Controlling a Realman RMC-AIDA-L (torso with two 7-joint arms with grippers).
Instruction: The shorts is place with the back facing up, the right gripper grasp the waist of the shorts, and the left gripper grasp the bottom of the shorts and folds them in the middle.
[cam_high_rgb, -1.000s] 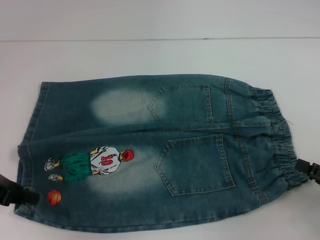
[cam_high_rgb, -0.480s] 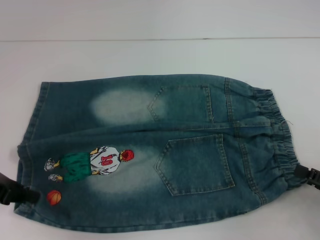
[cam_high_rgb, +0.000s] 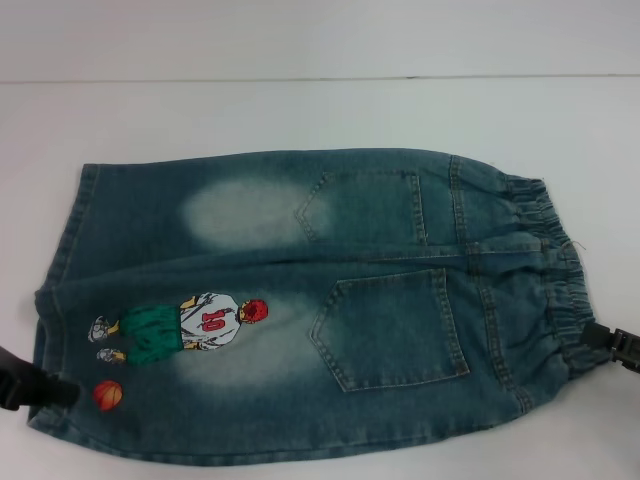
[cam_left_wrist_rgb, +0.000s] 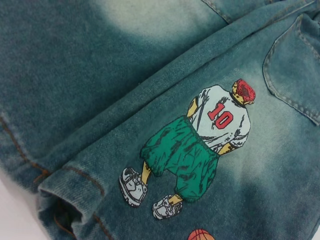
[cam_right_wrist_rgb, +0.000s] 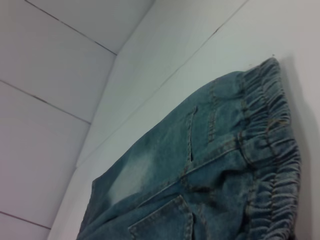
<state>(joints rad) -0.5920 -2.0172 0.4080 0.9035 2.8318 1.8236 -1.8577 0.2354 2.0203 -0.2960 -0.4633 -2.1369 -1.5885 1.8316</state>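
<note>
The blue-green denim shorts (cam_high_rgb: 300, 300) lie flat, back up, with two back pockets and the basketball player print (cam_high_rgb: 190, 325). The leg hems (cam_high_rgb: 60, 270) point left and the gathered waist (cam_high_rgb: 545, 270) points right. My left gripper (cam_high_rgb: 65, 392) lies over the near leg's hem beside the orange ball (cam_high_rgb: 108, 395) and is shut on that hem. The left wrist view shows the print (cam_left_wrist_rgb: 200, 150) and the bunched hem (cam_left_wrist_rgb: 70, 185). My right gripper (cam_high_rgb: 595, 337) touches the near end of the waist. The right wrist view shows the waist (cam_right_wrist_rgb: 272, 150) close up.
The shorts rest on a white table (cam_high_rgb: 300, 110) that reaches back to a pale wall (cam_high_rgb: 300, 35). Bare table lies beyond the shorts and to their right. The near edge of the shorts is close to the lower edge of the head view.
My right gripper has shifted slightly inward against the near end of the waist. The left gripper and the shorts have stayed in place.
</note>
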